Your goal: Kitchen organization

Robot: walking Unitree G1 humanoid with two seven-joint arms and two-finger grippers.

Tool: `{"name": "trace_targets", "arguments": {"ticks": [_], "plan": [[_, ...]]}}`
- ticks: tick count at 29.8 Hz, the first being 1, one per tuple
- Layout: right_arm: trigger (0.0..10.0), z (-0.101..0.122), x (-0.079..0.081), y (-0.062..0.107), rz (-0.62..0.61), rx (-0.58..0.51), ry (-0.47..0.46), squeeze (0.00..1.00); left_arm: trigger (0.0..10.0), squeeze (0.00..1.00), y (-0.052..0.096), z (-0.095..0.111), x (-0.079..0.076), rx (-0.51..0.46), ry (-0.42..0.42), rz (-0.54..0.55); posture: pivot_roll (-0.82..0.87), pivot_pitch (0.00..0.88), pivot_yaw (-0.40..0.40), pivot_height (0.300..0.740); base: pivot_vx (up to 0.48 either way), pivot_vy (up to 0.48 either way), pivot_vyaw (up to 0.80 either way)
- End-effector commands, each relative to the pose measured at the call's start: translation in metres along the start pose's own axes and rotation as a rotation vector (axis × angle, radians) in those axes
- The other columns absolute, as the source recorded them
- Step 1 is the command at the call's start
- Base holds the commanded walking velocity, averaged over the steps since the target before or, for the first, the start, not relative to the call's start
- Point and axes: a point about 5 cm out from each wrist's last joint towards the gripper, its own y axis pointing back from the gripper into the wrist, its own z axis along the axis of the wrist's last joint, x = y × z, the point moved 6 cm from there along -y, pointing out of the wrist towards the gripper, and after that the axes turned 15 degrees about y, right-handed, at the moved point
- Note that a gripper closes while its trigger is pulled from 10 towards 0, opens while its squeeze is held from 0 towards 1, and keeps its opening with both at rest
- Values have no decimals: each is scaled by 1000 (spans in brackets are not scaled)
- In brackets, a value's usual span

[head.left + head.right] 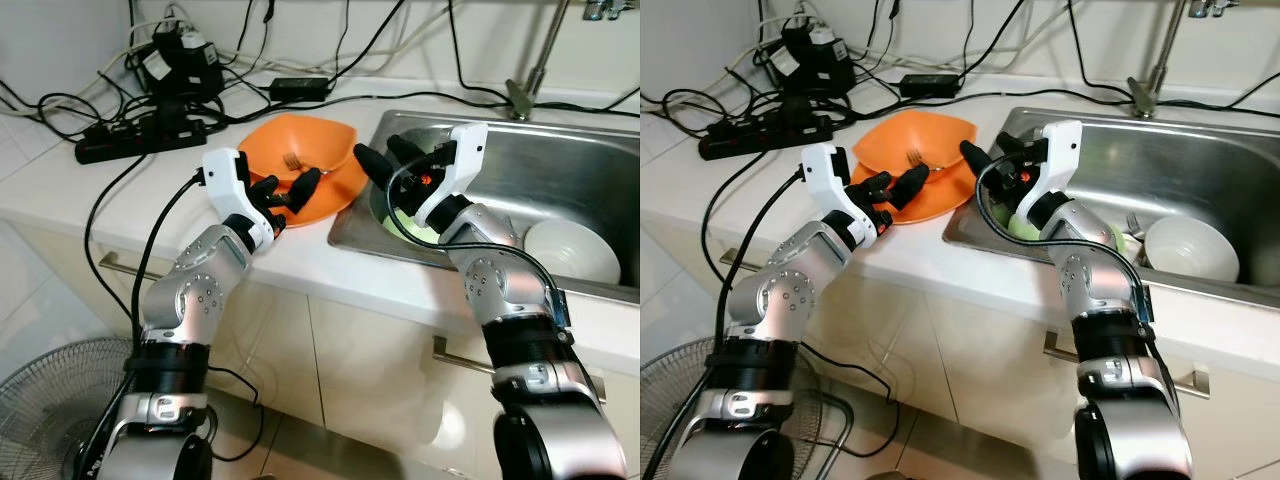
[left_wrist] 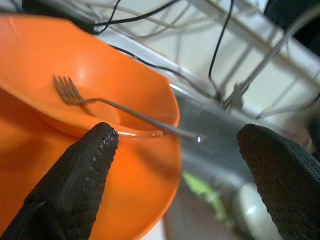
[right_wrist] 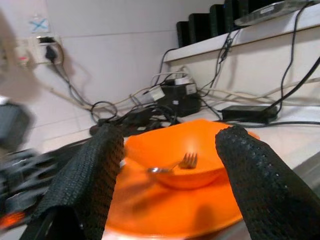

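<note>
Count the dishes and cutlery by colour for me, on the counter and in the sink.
Orange: 2, a bowl on a plate
White: 1, a bowl in the sink
Green: 1, a dish
Silver: 2, both forks
Total: 6

Orange bowl point(image 1: 310, 150): glossy smooth plastic, on a matching orange plate point(image 2: 150, 200). Fork point(image 2: 100, 100): thin polished metal. Sink point(image 1: 560, 170): brushed stainless steel, dull sheen. White bowl point(image 1: 572, 250): you see glazed, shiny ceramic. Claw fingers point(image 3: 250, 170): matt black, pebbled rubbery texture. Bench point(image 1: 60, 180): smooth, pale, faintly glossy.
</note>
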Motion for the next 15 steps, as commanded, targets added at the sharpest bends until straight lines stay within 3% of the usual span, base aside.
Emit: {"name": "trace_targets", "arguments": {"ticks": [1,6,15], "plan": [[10000,10,10,6,49,-8,12,0,10000,0,-5,7,3,-37,91,12,-130,0,136,740,0,0,0],[10000,12,13,21,38,17,5,0,10000,0,-17,16,11,-86,311,31,-161,0,144,740,0,0,0],[10000,17,25,30,50,41,3,0,10000,0,-27,20,18,-102,456,46,-176,12,150,740,0,0,0]]}}
